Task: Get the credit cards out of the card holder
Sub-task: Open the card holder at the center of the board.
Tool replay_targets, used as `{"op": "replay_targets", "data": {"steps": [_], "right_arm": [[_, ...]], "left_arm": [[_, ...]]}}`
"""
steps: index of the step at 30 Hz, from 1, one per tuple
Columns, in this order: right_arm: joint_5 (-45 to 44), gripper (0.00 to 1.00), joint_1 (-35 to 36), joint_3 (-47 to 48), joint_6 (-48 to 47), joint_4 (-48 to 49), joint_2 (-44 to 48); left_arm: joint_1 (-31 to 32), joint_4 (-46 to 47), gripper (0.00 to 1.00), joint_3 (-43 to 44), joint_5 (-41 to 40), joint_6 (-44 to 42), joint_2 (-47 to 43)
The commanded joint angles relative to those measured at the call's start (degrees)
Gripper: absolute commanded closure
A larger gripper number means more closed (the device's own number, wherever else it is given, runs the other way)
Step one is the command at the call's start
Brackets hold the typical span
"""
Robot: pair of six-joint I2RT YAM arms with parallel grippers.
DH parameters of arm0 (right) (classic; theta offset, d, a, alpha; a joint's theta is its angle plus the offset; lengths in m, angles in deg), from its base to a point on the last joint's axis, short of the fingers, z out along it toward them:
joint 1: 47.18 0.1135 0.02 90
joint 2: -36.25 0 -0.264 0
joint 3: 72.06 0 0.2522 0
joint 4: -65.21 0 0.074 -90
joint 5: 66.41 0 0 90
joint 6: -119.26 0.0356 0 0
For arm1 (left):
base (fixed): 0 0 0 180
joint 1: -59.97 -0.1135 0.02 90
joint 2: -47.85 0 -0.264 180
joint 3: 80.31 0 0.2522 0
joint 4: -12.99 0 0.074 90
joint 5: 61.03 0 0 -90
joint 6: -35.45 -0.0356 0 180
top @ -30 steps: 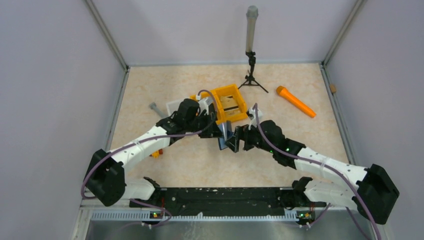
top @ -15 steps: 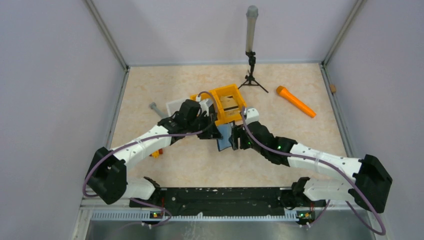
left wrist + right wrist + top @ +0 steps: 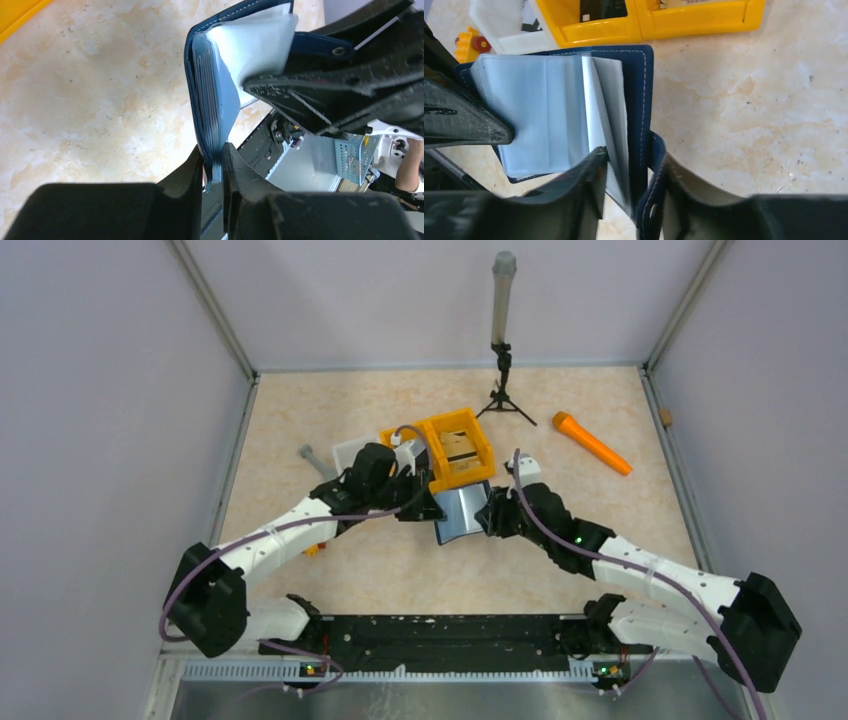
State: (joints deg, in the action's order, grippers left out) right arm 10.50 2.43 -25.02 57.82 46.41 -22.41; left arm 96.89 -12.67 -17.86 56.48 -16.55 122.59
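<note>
- Card holder (image 3: pixel 462 512): a navy-blue folding wallet with white edge stitching. It is spread open, showing a stack of pale grey-blue clear sleeves.
- Location: it is held between the two grippers over the tabletop (image 3: pixel 400 565), just beside the near edge of the yellow bin (image 3: pixel 455 448).
- Left gripper (image 3: pixel 212 161): the jaws are nearly closed, pinching one navy cover together with the sleeve edges.
- Right gripper (image 3: pixel 631 170): the jaws are about half closed. They are closing on the opposite cover, a few sleeves and the navy strap (image 3: pixel 656 165).
- Top view: shows both arms meeting at the wallet, with the bin behind it.
- Left wrist view: shows the sleeves edge-on and a metal stud (image 3: pixel 339 50) on the strap.
- Right wrist view: shows the open sleeve faces and the stitching.
</note>
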Motion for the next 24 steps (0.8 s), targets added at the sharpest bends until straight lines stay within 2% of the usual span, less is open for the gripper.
{"op": "replay_targets", "data": {"steps": [1, 4, 6, 8, 12, 15, 18, 24], "right_arm": [[10.95, 0.69, -4.46, -3.04, 3.69, 8.52, 4.11], [12.65, 0.87, -5.33, -4.53, 4.72, 10.51, 6.87], [15.26, 0.95, -6.35, -5.19, 5.89, 11.82, 7.59], [19.36, 1.00, -7.66, -5.93, 7.26, 13.74, 7.35], [24.10, 1.00, -8.38, -8.07, 11.98, 19.39, 6.70], [24.61, 1.00, -8.36, -9.03, 13.84, 21.72, 6.22], [25.17, 1.00, -8.38, -8.89, 13.74, 21.60, 5.21], [27.65, 1.00, -8.33, -9.49, 15.15, 24.25, 4.33]], "left_arm": [[0.09, 7.36, 0.97, -2.30, 3.03, 1.02, -5.06], [-0.31, 8.36, 0.95, -3.94, 3.25, 1.35, -6.69], [-0.65, 10.23, 0.88, -5.18, 4.38, 2.32, -7.77], [-1.01, 13.22, 0.79, -6.58, 5.61, 3.75, -8.66], [-1.45, 18.92, 0.69, -9.88, 8.36, 6.47, -9.88], [-1.65, 23.56, 0.69, -12.11, 10.04, 8.48, -10.89], [-1.69, 22.74, 0.69, -13.38, 9.27, 8.36, -12.23], [-1.68, 20.78, 0.81, -14.14, 9.24, 7.37, -10.83]]}}
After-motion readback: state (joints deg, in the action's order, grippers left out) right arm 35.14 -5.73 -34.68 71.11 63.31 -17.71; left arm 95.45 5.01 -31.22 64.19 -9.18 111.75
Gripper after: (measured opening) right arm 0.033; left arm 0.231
